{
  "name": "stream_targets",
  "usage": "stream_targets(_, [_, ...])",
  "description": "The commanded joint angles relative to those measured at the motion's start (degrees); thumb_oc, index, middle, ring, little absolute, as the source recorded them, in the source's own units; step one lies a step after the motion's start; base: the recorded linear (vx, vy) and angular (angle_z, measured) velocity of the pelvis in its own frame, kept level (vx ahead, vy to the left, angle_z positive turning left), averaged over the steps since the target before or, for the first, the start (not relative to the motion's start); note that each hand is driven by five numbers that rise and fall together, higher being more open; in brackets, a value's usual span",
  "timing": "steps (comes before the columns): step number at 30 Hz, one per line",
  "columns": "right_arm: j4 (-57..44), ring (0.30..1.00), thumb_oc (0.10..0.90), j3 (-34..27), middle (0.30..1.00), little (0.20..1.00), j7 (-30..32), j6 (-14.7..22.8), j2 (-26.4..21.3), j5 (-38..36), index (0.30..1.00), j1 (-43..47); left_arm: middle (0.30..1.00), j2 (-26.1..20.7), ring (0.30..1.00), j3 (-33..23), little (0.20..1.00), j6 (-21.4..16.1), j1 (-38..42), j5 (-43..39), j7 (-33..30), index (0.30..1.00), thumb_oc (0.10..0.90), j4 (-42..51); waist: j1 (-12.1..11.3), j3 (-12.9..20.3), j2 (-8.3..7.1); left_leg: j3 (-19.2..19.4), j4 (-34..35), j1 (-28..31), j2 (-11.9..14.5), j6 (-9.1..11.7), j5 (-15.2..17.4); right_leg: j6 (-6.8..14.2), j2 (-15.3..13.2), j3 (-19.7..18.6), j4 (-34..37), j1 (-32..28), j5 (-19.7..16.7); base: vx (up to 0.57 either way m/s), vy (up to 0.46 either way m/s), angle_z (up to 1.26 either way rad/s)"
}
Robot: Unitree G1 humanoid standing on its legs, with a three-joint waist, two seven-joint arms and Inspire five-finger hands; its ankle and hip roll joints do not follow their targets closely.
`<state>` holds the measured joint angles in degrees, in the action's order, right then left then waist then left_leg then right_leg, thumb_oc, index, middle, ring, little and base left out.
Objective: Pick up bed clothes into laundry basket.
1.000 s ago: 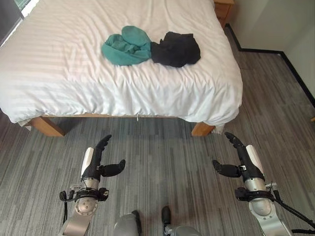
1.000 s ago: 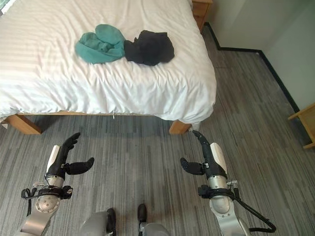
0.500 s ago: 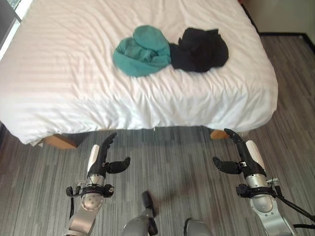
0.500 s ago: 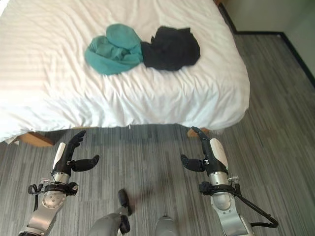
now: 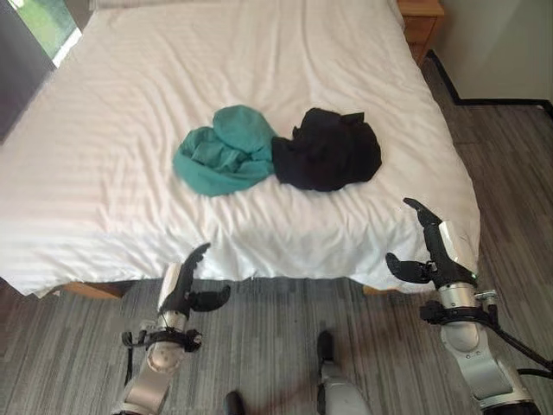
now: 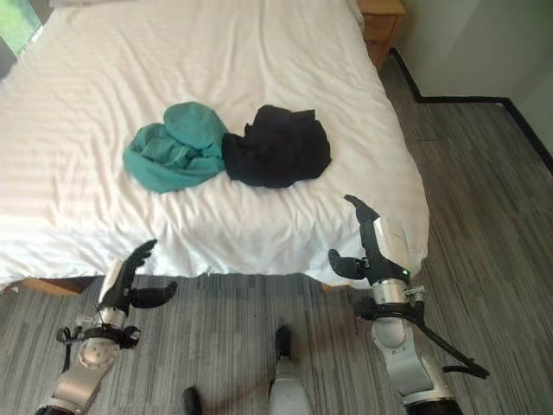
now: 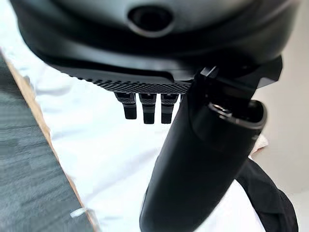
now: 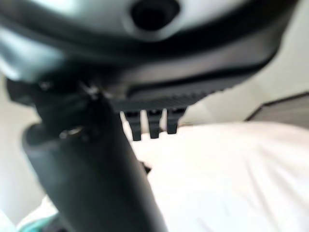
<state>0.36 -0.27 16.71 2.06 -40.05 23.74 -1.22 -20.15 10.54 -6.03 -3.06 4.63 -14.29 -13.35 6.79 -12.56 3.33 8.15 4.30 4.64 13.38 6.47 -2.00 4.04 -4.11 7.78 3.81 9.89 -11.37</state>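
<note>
The robot is closing in on the bed [image 5: 104, 199]: compared with a second ago, when both hands were hanging over bare grey floor with the mattress edge well ahead of them, the bed's near edge is now sitting right at the hands, and the two garments are lying much closer in front. That is putting the clothes nearly within reach, so I'd judge the approach is almost done and the first grasp is what is coming up; nothing has been picked up yet, and I am seeing no laundry basket from here.

The left hand [image 5: 181, 290] is hanging low at the bed's edge, fingers straight and thumb standing out, holding nothing. The right hand [image 5: 432, 251] is raised a little higher against the drooping sheet, likewise spread open and empty.

The clothes are lying near the bed's near edge, touching each other: a teal garment [image 5: 226, 160], soft and bunched into rounded folds, and just beside it on the robot's right a black garment [image 5: 328, 151], crumpled into a lumpy heap with a ragged outline. Both are looking limp and likely to sag when lifted. The white sheet beneath is faintly striped and rumpled, spilling over the wooden frame. A wooden nightstand [image 5: 422, 19] is standing at the far corner
</note>
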Motion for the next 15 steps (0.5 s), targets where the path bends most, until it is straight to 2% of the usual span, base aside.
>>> stream_targets(1, [-2.9, 0.9, 0.8, -3.7, 0.9, 0.9, 6.9, 3.1, -5.6, 3.1, 0.9, 10.8, 0.9, -5.9, 0.9, -1.9, 0.9, -7.0, 0.8, -0.4, -2.2, 0.9, 0.8, 6.3, -0.1, 4.0, -3.72, 1.5, -7.9, 5.1, 0.7, 3.2, 2.0, 6.1, -4.3, -8.0, -1.6, -0.4, 7.3, 0.13, -0.222, 0.26])
stream_targets(2, [-2.7, 0.9, 0.8, -3.6, 0.9, 0.9, 7.0, 3.2, -5.6, 3.0, 0.9, 11.0, 0.9, -5.9, 0.9, -2.0, 0.9, -7.0, 0.8, -0.4, -2.2, 0.9, 0.8, 6.3, 0.1, 3.9, -3.76, 1.3, -8.1, 4.7, 0.8, 3.3, 1.8, 5.9, -4.3, -7.9, -1.6, -0.2, 7.1, 0.21, -0.494, 0.09])
stream_targets(3, [-0.1, 0.9, 0.8, -2.2, 0.9, 0.9, 7.5, 2.6, -8.5, 2.2, 0.9, 14.3, 0.9, -5.7, 0.9, -2.1, 0.9, -7.1, 0.0, -2.8, -2.1, 0.9, 0.8, 6.9, -2.3, 2.4, -5.02, 0.2, -20.9, -1.3, 2.9, 2.8, -4.1, 3.3, -4.0, -6.2, -1.0, -4.6, 8.5, 0.03, -0.303, -0.01])
stream_targets(4, [0.2, 0.9, 0.8, -1.9, 0.9, 0.9, 7.7, 2.7, -8.5, 2.2, 0.9, 14.7, 0.9, -5.7, 0.9, -2.3, 0.9, -7.0, 0.1, -2.8, -2.1, 0.9, 0.8, 7.0, -1.8, 2.5, -5.11, -0.3, -21.2, -2.1, 2.8, 2.9, -4.5, 3.1, -4.1, -5.9, -0.9, -4.3, 8.1, 0.11, -0.494, 0.06])
stream_targets(5, [1.4, 0.9, 0.8, -0.9, 0.9, 0.9, 7.9, 2.2, -10.0, 2.1, 0.9, 16.3, 0.9, -5.9, 0.9, -2.4, 0.9, -6.9, -0.4, -3.4, -2.0, 0.9, 0.8, 7.0, -2.6, 1.8, -6.29, 1.6, -25.9, -4.2, 4.0, 2.2, -5.8, 1.9, -4.0, -5.0, -0.8, -6.2, 8.9, 0.17, -0.428, 0.31])
stream_targets(6, [2.0, 0.9, 0.8, 1.0, 0.9, 0.9, 6.9, 1.3, -11.1, 3.1, 0.9, 18.5, 0.9, -5.7, 0.9, -3.0, 0.9, -6.7, -2.6, -4.0, -1.5, 0.9, 0.8, 6.9, -4.3, 1.5, -7.22, 6.5, -27.5, -6.6, 3.9, 1.6, -3.7, 1.1, -3.8, -3.8, -0.4, -9.1, 10.5, 0.18, -0.414, 0.44])
stream_targets(7, [2.1, 0.9, 0.8, 1.2, 0.9, 0.9, 6.9, 1.3, -11.1, 3.1, 0.9, 18.7, 0.9, -5.7, 0.9, -3.2, 0.9, -6.6, -2.7, -4.1, -1.5, 0.9, 0.8, 7.0, -4.3, 1.6, -7.39, 6.8, -27.3, -6.7, 3.7, 1.3, -4.0, 1.1, -3.9, -3.9, -0.4, -8.9, 10.2, 0.25, -0.29, 0.51])
stream_targets(8, [2.2, 0.9, 0.8, 2.1, 0.9, 0.9, 6.5, 1.0, -11.3, 3.6, 0.9, 19.0, 0.9, -5.5, 0.9, -3.4, 0.9, -6.5, -3.8, -3.9, -1.1, 0.9, 0.8, 6.7, -5.5, 1.7, -7.48, 7.6, -25.8, -8.8, 0.8, 0.8, -1.5, 1.0, -3.5, -4.0, -0.1, -10.4, 11.0, 0.22, -0.096, 0.23])
stream_targets(9, [2.9, 0.9, 0.8, 3.3, 0.9, 0.9, 5.7, 0.9, -11.3, 3.9, 0.9, 20.2, 0.9, -5.2, 0.9, -3.3, 0.9, -6.4, -4.8, -3.8, -0.6, 0.9, 0.8, 6.6, -6.4, 1.9, -7.24, 7.9, -22.9, -9.9, -1.1, 0.6, -0.4, 1.3, -3.5, -4.1, 0.1, -11.5, 11.6, 0.28, -0.093, 0.11])
stream_targets(10, [3.8, 0.9, 0.8, 4.5, 0.9, 0.9, 5.1, 0.8, -11.5, 3.8, 0.9, 21.4, 0.9, -5.0, 0.9, -3.5, 0.9, -6.4, -5.4, -3.9, -0.2, 0.9, 0.8, 6.6, -6.8, 2.2, -6.95, 8.1, -19.2, -9.7, -1.8, 0.6, -0.8, 1.6, -3.5, -3.9, 0.3, -11.8, 11.9, 0.24, 0.022, -0.02])
stream_targets(11, [5.0, 0.9, 0.8, 5.8, 0.9, 0.9, 4.4, 1.0, -11.3, 3.5, 0.9, 22.0, 0.9, -4.8, 0.9, -3.5, 0.9, -6.5, -5.9, -4.0, 0.1, 0.9, 0.8, 6.3, -7.9, 2.3, -6.02, 7.8, -14.5, -10.0, -1.9, 1.4, -2.1, 2.0, -3.0, -3.5, 0.5, -12.3, 12.3, 0.23, 0.037, 0.13])
stream_targets(12, [7.3, 0.9, 0.8, 8.0, 0.9, 0.9, 4.2, 1.0, -11.6, 2.9, 0.9, 23.8, 0.9, -4.6, 0.9, -3.4, 0.9, -6.5, -6.4, -4.4, 0.5, 0.9, 0.8, 6.0, -8.6, 2.4, -5.64, 7.1, -9.8, -9.7, -2.9, 1.8, -4.3, 2.1, -2.7, -2.9, 0.6, -13.6, 13.1, 0.29, 0.019, 0.19])
stream_targets(13, [8.9, 0.9, 0.8, 10.2, 0.9, 0.9, 3.2, 1.0, -11.6, 3.0, 0.9, 25.4, 0.9, -4.5, 0.9, -3.6, 0.9, -6.6, -6.9, -4.9, 0.6, 0.9, 0.8, 5.8, -9.3, 2.3, -5.39, 5.1, -6.9, -9.7, -4.0, 2.0, -5.5, 2.2, -2.4, -2.6, 0.8, -14.8, 13.6, 0.26, -0.017, 0.17])
stream_targets(15, [12.8, 0.9, 0.8, 13.4, 0.9, 0.9, 3.0, 0.5, -11.5, 2.9, 0.9, 28.4, 0.9, -4.2, 0.9, -3.4, 0.9, -6.7, -7.8, -5.6, 0.6, 0.9, 0.8, 5.4, -10.4, 2.8, -5.06, 1.9, -3.8, -9.3, -5.2, 2.0, -5.7, 2.3, -1.8, -2.6, 1.1, -15.6, 14.2, 0.25, -0.023, 0.13])
